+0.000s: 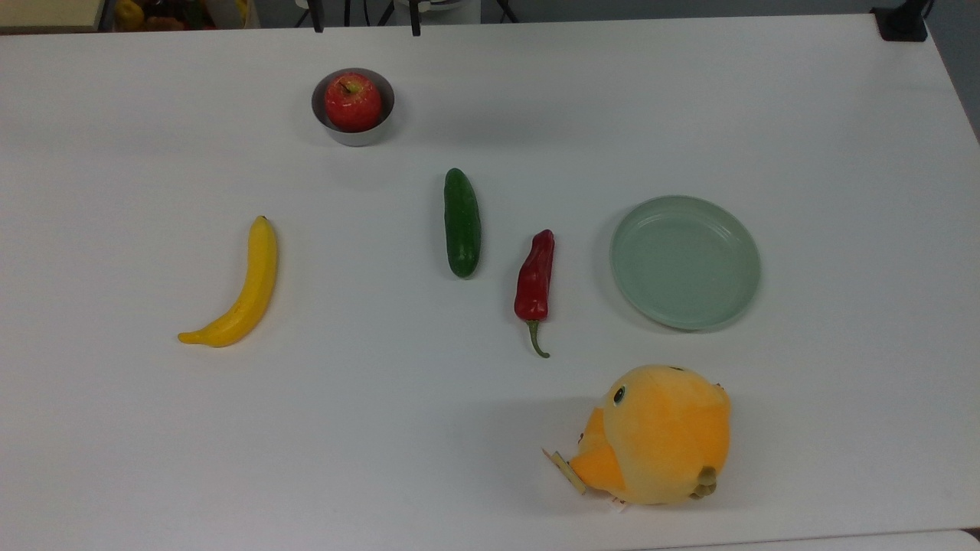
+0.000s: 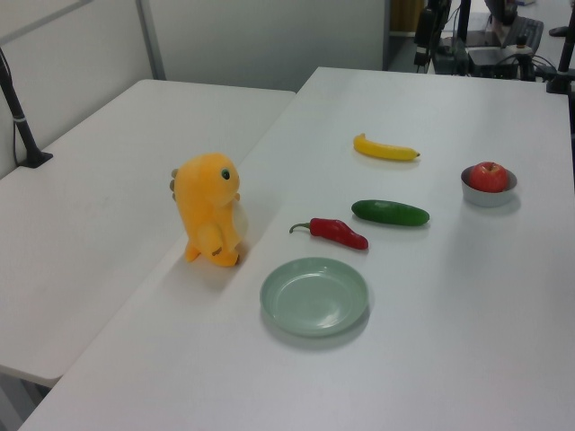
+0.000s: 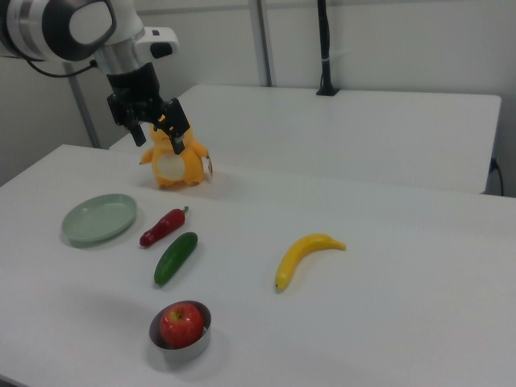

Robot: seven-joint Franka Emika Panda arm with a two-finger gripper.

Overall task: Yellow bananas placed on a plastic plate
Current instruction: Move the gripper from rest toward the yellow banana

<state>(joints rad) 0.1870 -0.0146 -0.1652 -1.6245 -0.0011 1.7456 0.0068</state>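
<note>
Per the top view, left to right on the white bench point(image 1: 804, 115): slim yellow banana point(image 1: 243, 295), dark green cucumber point(image 1: 462, 223), red chili pepper point(image 1: 534, 277), pale mint-green plastic plate point(image 1: 685, 262). Red apple point(image 1: 353, 102) inside small grey metal bowl point(image 1: 353, 136), behind. Orange plush dinosaur point(image 1: 657, 434) in front of plate.

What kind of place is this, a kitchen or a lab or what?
Most likely a robotics lab or test room, not a kitchen. A robot arm with its pincer hangs above a plain white table, where a banana, a plate and a plush dinosaur are laid out apart, like test props.
</note>
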